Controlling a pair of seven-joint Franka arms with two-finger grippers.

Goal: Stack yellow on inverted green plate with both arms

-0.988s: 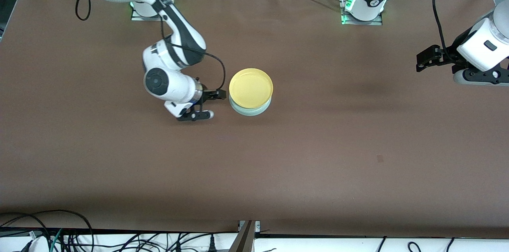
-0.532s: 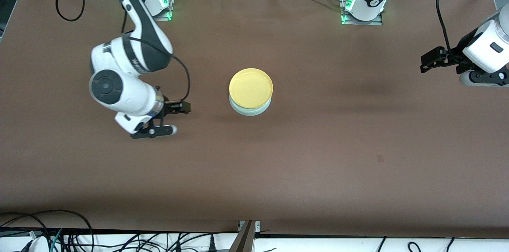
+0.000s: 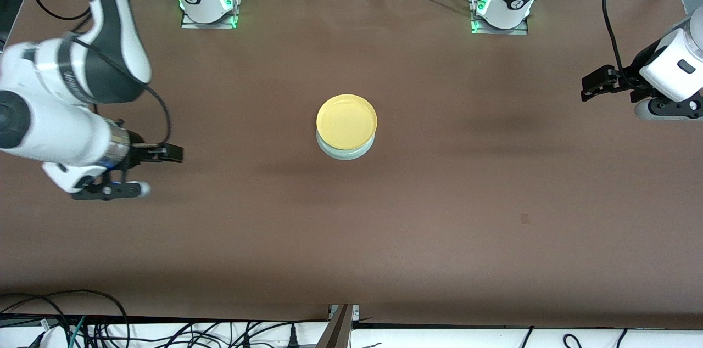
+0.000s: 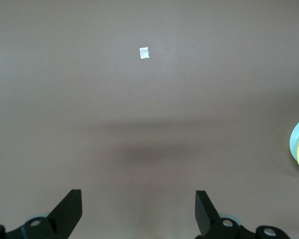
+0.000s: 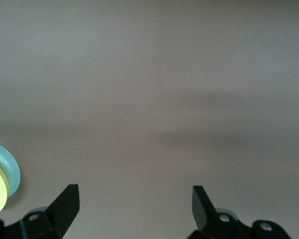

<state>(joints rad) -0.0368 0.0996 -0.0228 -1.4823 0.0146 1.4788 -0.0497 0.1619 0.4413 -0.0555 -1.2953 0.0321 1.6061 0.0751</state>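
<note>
The yellow plate (image 3: 346, 121) sits right way up on the inverted green plate (image 3: 346, 151) in the middle of the table. Only the green plate's rim shows under it. My right gripper (image 3: 167, 154) is open and empty, raised over bare table well away from the stack, toward the right arm's end. My left gripper (image 3: 589, 90) is open and empty, raised over the left arm's end of the table. The left wrist view shows its open gripper (image 4: 138, 206) over bare table, with the stack's green plate (image 4: 295, 142) at the frame edge. The right wrist view shows its open gripper (image 5: 134, 204) and the green plate (image 5: 10, 169) likewise.
The brown table cover (image 3: 439, 200) lies flat around the stack. A small pale mark (image 4: 143, 53) is on the cover toward the left arm's end. The arm bases (image 3: 500, 7) stand along the table edge farthest from the front camera. Cables hang below the nearest edge.
My right gripper has drawn away from the stacked plates toward the right arm's end of the table, open and empty. My left gripper shifted slightly outward, then stayed. The plates have not moved.
</note>
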